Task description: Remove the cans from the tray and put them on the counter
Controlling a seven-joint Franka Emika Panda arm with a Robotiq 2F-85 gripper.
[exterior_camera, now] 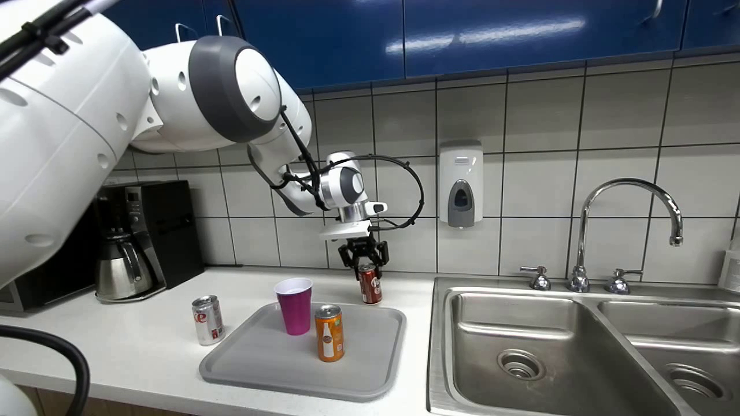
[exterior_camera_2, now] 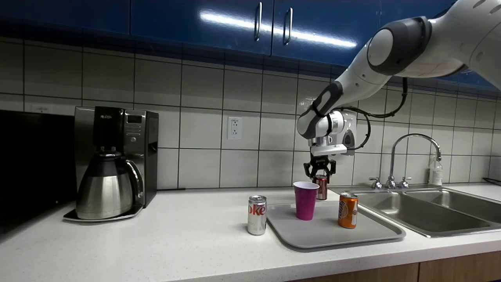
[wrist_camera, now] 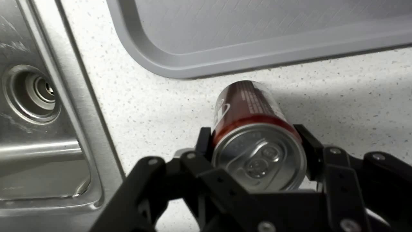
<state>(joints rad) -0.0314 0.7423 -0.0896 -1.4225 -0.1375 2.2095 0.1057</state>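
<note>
My gripper [exterior_camera: 369, 271] is shut on the dark red-brown can [exterior_camera: 371, 288], its fingers either side of the upper end in the wrist view [wrist_camera: 256, 140]. This can [wrist_camera: 246, 100] is upright over the white counter [wrist_camera: 145, 106], behind the grey tray [wrist_camera: 257, 35] and outside its rim. Whether its base touches the counter I cannot tell. An orange can [exterior_camera: 330, 335] stands on the tray, in front of the pink-magenta cup. Beside the tray, on the coffee maker's side, the silver-and-red can [exterior_camera_2: 257, 219] stands upright on the counter.
The pink-magenta cup [exterior_camera_2: 305, 203] stands on the tray, on the coffee maker's side of the orange can. A steel sink [exterior_camera: 437, 346] with a tall faucet [exterior_camera: 583, 231] adjoins the counter. The tiled wall [exterior_camera: 404, 245] rises close behind my gripper. A coffee maker [exterior_camera_2: 150, 164] stands farther along.
</note>
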